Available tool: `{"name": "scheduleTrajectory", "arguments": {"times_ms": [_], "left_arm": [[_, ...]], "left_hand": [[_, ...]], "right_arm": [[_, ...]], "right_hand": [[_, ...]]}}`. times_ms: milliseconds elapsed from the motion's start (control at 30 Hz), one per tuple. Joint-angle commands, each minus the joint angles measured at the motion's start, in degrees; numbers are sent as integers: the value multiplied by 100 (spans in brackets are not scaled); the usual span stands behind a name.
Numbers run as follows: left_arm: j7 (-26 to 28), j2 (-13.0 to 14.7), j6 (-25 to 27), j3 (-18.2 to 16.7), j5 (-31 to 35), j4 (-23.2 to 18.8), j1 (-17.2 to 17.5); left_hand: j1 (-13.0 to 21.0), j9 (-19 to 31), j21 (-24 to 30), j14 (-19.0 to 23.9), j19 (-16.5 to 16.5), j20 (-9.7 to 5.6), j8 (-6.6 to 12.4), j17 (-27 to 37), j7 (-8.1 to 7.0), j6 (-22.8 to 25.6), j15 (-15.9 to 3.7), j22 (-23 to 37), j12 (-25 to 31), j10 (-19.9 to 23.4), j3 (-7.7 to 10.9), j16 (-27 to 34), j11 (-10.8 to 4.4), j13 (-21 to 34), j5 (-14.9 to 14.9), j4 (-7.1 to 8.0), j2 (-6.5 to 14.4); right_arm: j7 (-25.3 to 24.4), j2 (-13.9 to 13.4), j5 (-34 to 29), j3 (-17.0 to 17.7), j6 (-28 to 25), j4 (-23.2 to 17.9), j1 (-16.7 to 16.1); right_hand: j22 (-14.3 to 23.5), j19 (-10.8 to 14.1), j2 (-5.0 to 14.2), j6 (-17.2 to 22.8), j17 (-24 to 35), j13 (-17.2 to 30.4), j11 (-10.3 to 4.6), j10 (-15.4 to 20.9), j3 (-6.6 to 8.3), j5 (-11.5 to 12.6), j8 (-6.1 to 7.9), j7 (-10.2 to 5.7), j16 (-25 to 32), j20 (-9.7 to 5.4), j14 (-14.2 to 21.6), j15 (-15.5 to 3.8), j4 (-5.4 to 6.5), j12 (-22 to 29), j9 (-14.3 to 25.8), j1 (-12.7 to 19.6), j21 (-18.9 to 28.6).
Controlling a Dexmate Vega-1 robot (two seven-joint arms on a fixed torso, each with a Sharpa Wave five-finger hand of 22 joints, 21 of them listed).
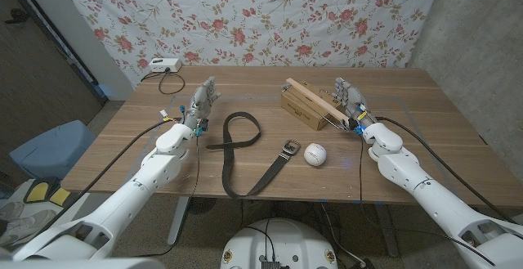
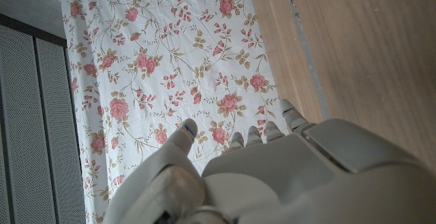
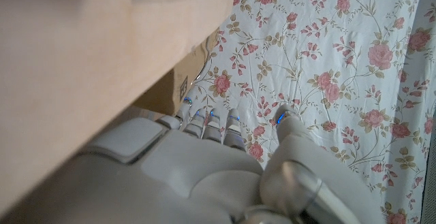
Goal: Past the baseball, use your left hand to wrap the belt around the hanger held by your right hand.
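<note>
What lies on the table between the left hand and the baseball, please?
In the head view, the dark belt lies between the left hand and the baseball: its loop is nearer the hand, its buckle end just beside the ball.

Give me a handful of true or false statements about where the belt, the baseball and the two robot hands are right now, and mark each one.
1. The belt lies on the table, partly looped. True.
2. The left robot hand is gripping the belt. False: it holds nothing and sits beside the belt's loop.
3. The baseball sits next to the belt's buckle end. True.
4. The belt is already wrapped around the wooden hanger. False: belt and hanger are apart.
5. The right robot hand is at the hanger's end, by the cardboard box. True.
</note>
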Motion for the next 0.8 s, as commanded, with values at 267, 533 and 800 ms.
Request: {"name": "scheduleTrajectory", "arguments": {"times_ms": [267,533,800], "left_arm": [[175,203,68,-49,111,-387,193],[254,195,95,-10,162,-486,260],[297,173,103,28,217,-529,253]], "left_hand": [[46,12,27,-981,-994,32,27,12,-9,-988,-12,15,46,-1053,23,48,-16,21,19,-11,52],[44,12,15,-964,-986,57,33,12,-15,-962,-1,14,52,-1028,15,50,-7,22,16,-19,36],[42,13,4,-953,-978,76,39,12,1,-932,-1,13,54,-1015,10,50,9,22,15,-26,29]], "right_arm": [[-278,-258,-472,-105,-90,-366,-34],[-828,-787,-1025,-83,-619,-1095,-279],[-1244,-1331,-1350,49,-1349,-1902,-602]], "right_hand": [[14,25,-61,12,8,27,61,60,47,38,23,9,32,41,3,46,-76,34,21,130,-8],[15,117,-120,58,5,28,174,127,49,32,42,48,38,102,82,132,-143,51,22,217,-40],[19,244,-188,152,15,35,328,263,19,11,69,100,76,243,244,308,-167,91,29,264,-74]]}}
